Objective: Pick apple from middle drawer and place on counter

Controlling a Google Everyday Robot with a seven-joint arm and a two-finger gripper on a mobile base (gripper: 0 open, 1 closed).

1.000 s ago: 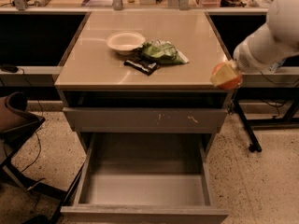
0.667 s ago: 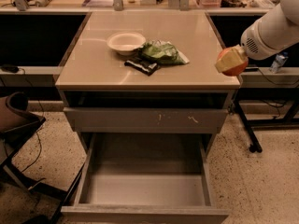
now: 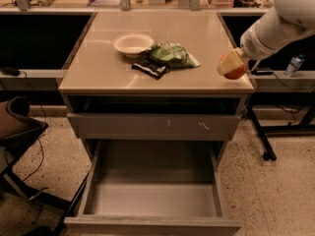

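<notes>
The apple (image 3: 232, 66), red-orange with a yellowish patch, is held in my gripper (image 3: 236, 62) just above the right front part of the beige counter (image 3: 113, 70). The white arm reaches in from the upper right. The middle drawer (image 3: 153, 188) is pulled fully out at the bottom of the view, with its smooth grey floor bare.
A white bowl (image 3: 133, 43), a green bag (image 3: 171, 54) and a dark packet (image 3: 150, 69) lie on the counter's middle. The drawer above (image 3: 153, 126), with scratch marks on its front, is shut. A chair (image 3: 17, 127) stands at left, a bottle (image 3: 294, 64) at right.
The gripper with the apple has moved slightly left, from beside the counter's right edge to over its right front part.
</notes>
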